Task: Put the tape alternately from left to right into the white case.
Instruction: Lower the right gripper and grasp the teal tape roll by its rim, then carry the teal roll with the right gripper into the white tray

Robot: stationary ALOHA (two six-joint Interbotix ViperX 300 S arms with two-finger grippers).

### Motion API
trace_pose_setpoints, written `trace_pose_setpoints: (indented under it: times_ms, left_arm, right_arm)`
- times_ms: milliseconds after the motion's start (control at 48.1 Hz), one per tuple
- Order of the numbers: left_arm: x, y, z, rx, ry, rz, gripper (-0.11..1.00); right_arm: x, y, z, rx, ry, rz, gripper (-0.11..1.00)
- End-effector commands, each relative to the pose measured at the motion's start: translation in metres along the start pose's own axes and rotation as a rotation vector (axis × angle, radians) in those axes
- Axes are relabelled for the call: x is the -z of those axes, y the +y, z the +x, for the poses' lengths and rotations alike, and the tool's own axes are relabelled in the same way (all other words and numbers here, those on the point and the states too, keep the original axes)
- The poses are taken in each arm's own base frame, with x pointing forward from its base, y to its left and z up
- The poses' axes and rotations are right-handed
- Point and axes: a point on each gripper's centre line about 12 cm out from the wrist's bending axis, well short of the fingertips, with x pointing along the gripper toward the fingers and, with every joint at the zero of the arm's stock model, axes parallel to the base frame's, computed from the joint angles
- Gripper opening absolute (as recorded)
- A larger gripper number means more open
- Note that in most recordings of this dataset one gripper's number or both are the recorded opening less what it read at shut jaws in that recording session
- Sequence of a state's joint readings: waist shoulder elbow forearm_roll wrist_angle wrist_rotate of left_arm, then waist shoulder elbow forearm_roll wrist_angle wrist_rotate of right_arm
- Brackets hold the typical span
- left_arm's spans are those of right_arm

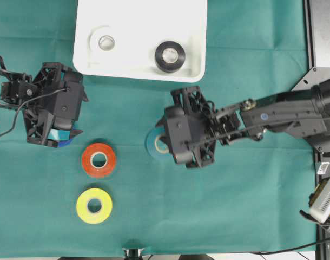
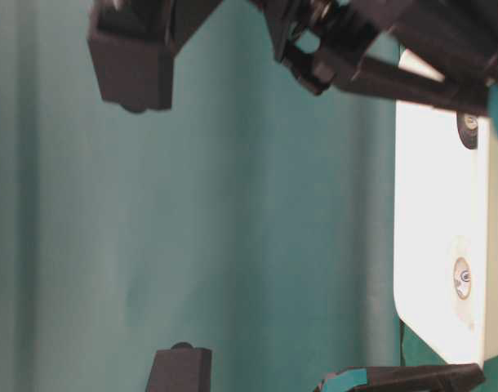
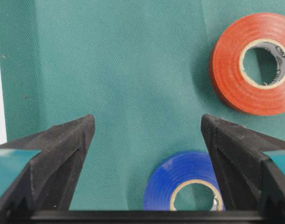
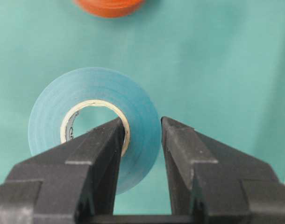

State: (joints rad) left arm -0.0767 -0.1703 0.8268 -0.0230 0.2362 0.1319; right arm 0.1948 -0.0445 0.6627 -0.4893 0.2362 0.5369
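I work at a lab-style robot bench: a green cloth (image 1: 235,216) covers the whole tabletop, bare metal plate and framing (image 1: 322,38) stand at the frame's upper right, and loose cables (image 1: 284,250) trail along the lower right edge.

A green cloth (image 1: 235,206) (covering the table) carries the white case (image 1: 94,64), red roll (image 1: 98,160), yellow roll (image 1: 94,206) and blue roll (image 3: 187,189).

Bright, even overhead light, soft shadows, blurred near black arm parts (image 2: 135,57) in the table-level view.
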Motion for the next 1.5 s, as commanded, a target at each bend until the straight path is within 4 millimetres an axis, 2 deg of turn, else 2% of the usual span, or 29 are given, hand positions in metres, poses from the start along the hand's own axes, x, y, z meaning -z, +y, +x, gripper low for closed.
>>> trace_pose_setpoints:
  times_ms: [0,187,624,978,1269,1477]
  left_arm:
    - [-0.007,0.000,-0.004,-0.001,-0.029,-0.001,0.96]
    - [-0.008,0.000,-0.004,-0.002,-0.038,-0.001,0.96]
    - [-0.008,0.000,-0.004,-0.002,-0.041,-0.001,0.96]
    - [-0.008,0.000,-0.004,-0.002,-0.041,-0.001,0.96]
    - [-0.008,0.000,-0.004,-0.002,-0.041,-0.001,0.96]
    - [-0.008,0.000,-0.004,-0.003,-0.043,-0.001,0.96]
  right_arm:
    - [-0.019,-0.013,-0.010,0.022,-0.059,0.021,0.00]
    - [-0.023,-0.047,-0.010,0.084,-0.068,0.082,0.00]
    - [-0.016,-0.145,-0.010,0.248,-0.108,0.210,0.00]
    - [-0.011,-0.204,-0.006,0.315,-0.179,0.285,0.00]
    - [-0.003,-0.232,0.010,0.354,-0.148,0.323,0.00]
    - [0.002,-0.239,0.013,0.365,-0.131,0.336,0.00]
